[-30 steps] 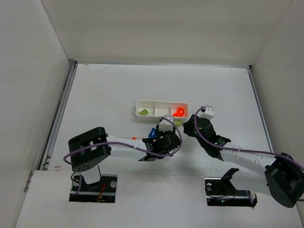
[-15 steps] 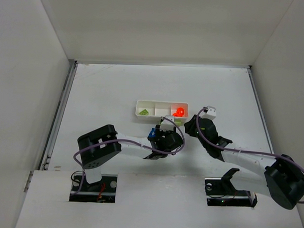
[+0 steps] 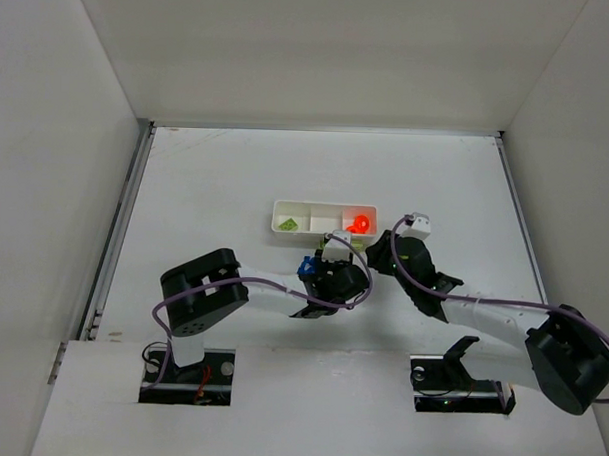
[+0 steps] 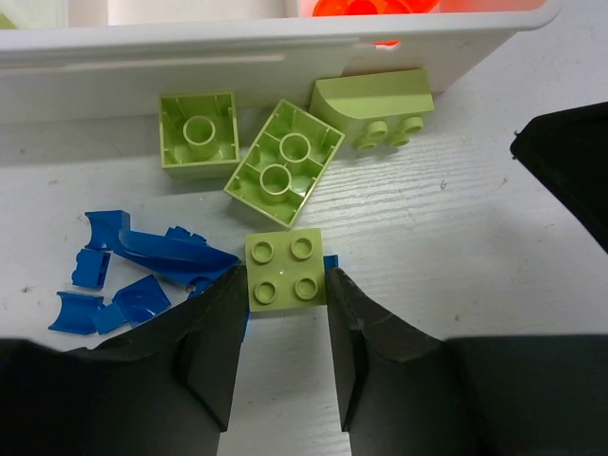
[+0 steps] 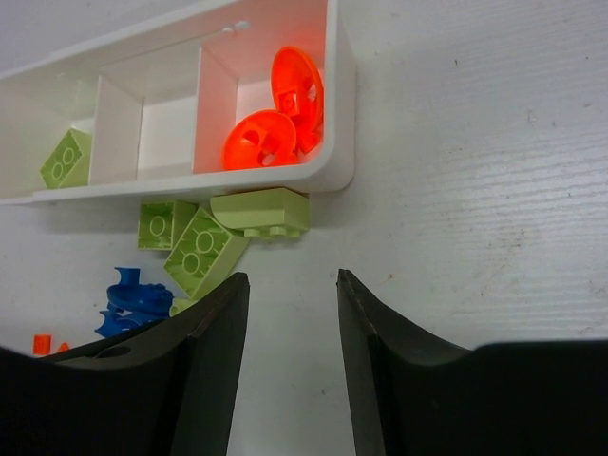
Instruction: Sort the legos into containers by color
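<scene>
Robotics lab cell here: plain white walls box in a white surface, left arm and right arm bolted on.

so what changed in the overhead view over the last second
The left arm's elbow swung right, toward the table's middle. The left gripper barely shifted; it straddles a lime green brick beside the blue pieces. The right gripper, open, only wobbled slightly. The tray, its green lego and its orange-red pieces stayed put.
</scene>
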